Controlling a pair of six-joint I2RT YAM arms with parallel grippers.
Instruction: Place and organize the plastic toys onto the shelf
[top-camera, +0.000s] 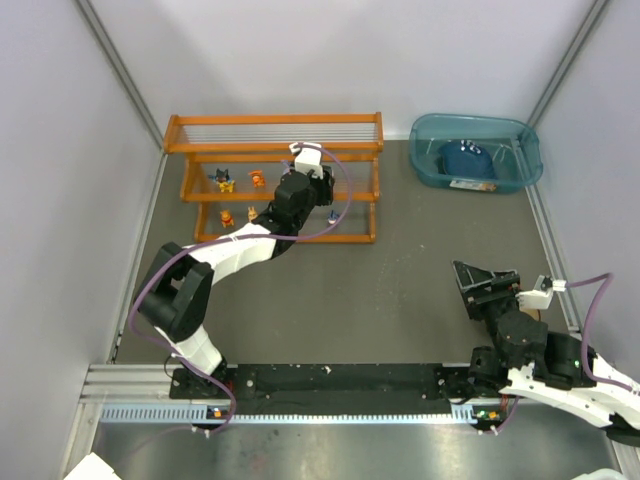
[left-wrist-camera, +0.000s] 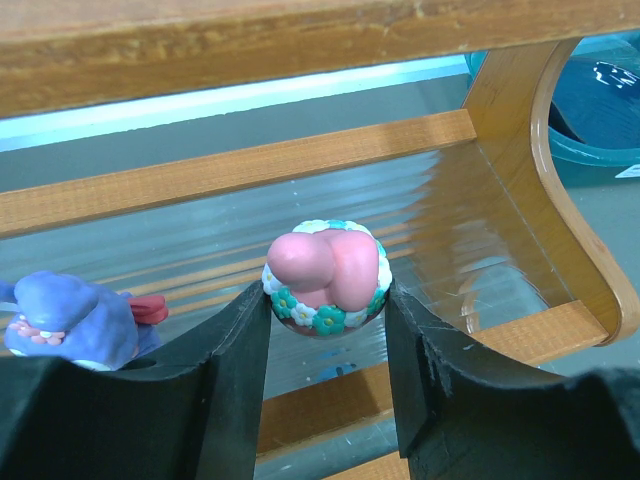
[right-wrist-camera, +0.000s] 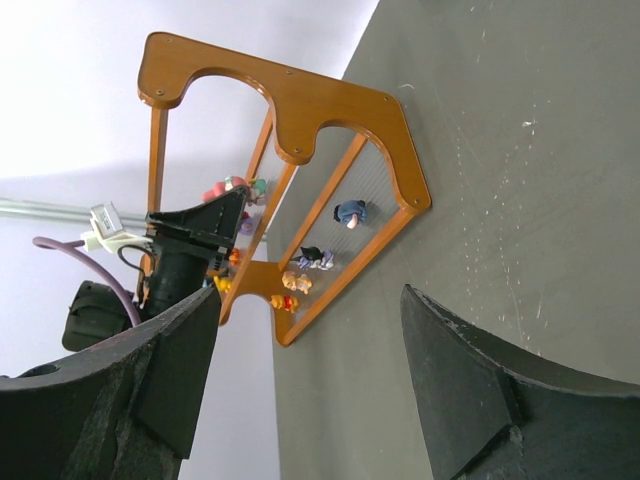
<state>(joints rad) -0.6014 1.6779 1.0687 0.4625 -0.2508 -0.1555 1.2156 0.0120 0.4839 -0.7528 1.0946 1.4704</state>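
My left gripper (left-wrist-camera: 325, 297) is shut on a pink toy (left-wrist-camera: 325, 272) with a ring of white and teal flowers, both fingers pressing its sides. It holds the toy over the wire rods of the orange shelf (left-wrist-camera: 240, 168), towards the right end (top-camera: 322, 185). A purple-blue toy (left-wrist-camera: 68, 322) sits on the rods just left of the left finger. Several toys stand on the shelf (top-camera: 275, 147): black-yellow (top-camera: 222, 180), orange (top-camera: 257, 179), tan (top-camera: 227, 216). My right gripper (top-camera: 482, 283) is open and empty, raised over the table far from the shelf (right-wrist-camera: 310, 370).
A translucent teal bin (top-camera: 523, 152) at the back right holds a dark blue object (top-camera: 464, 158). Grey walls close in the table at left, back and right. The right wrist view shows the shelf's end frame (right-wrist-camera: 300, 105) and a navy-white toy (right-wrist-camera: 350, 213).
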